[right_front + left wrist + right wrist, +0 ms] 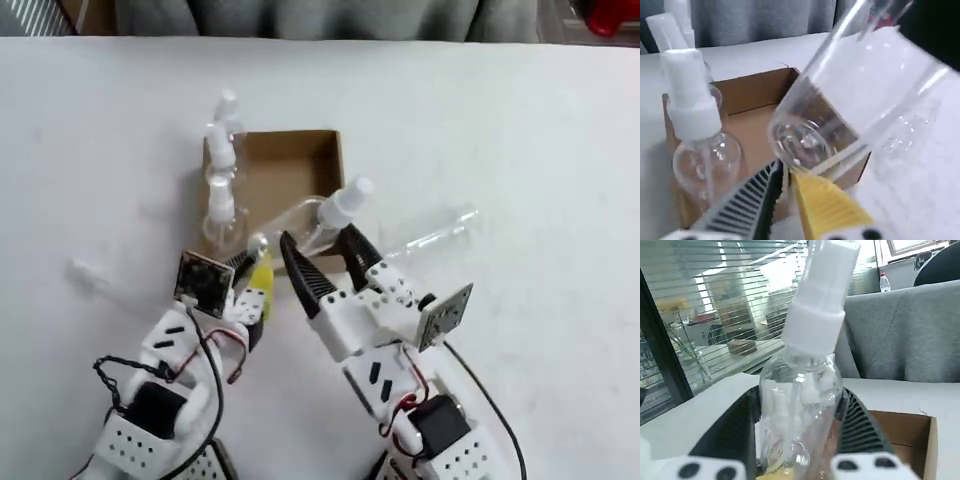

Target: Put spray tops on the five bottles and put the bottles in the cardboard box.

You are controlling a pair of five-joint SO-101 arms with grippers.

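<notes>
A clear bottle with a white spray top (pixel 335 208) hangs tilted over the near edge of the cardboard box (pixel 290 170). My right gripper (pixel 318 238) is shut on this bottle (pixel 800 405), one black finger on each side of its body. My left gripper (pixel 256 268), with one yellow and one black finger, is shut just below the bottle's base (pixel 810 140); its tips (pixel 787 172) sit against the lower rim. Three topped bottles stand along the box's left side, the nearest (pixel 222 200) seen close up (pixel 695 125).
Another clear bottle (pixel 430 235) lies on its side on the white table to the right of the box. A white spray top with a thin tube lies on the table at the left. The box's right half (pixel 755 92) holds nothing.
</notes>
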